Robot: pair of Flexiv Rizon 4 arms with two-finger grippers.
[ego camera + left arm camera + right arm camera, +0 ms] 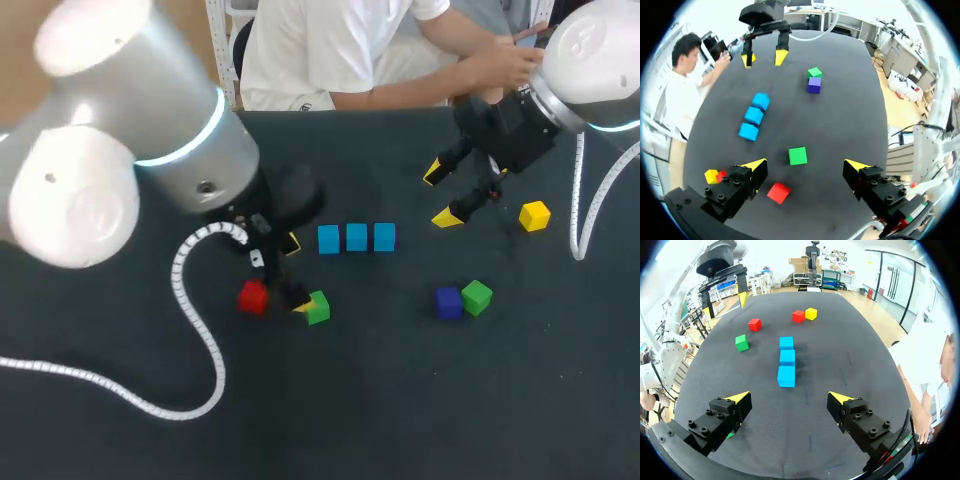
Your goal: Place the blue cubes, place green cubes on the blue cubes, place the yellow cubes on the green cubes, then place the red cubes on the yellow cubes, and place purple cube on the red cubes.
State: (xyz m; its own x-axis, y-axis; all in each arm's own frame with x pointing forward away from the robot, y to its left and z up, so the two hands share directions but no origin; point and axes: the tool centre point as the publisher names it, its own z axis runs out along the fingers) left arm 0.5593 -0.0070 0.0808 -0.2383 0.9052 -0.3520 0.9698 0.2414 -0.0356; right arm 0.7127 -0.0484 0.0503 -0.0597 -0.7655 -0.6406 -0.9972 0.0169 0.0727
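Three blue cubes [356, 237] [753, 115] [787, 357] lie slightly apart in a row mid-table. My left gripper [297, 274] [806, 165] hangs open over a green cube [317, 308] [797, 155] that sits between its fingers, untouched. A red cube [253, 297] [778, 192] lies just beside it. My right gripper [440, 195] [789, 398] is open and empty, above the table right of the row. A purple cube [448, 302] [814, 85] and a second green cube [477, 297] [815, 72] touch at front right. A yellow cube [534, 216] sits at the right.
Another yellow cube [711, 176] [811, 313] and a red cube [721, 175] [798, 316] sit together beside my left gripper, hidden under the left arm in the head view. The left arm's white cable [190, 330] trails over the front left of the table.
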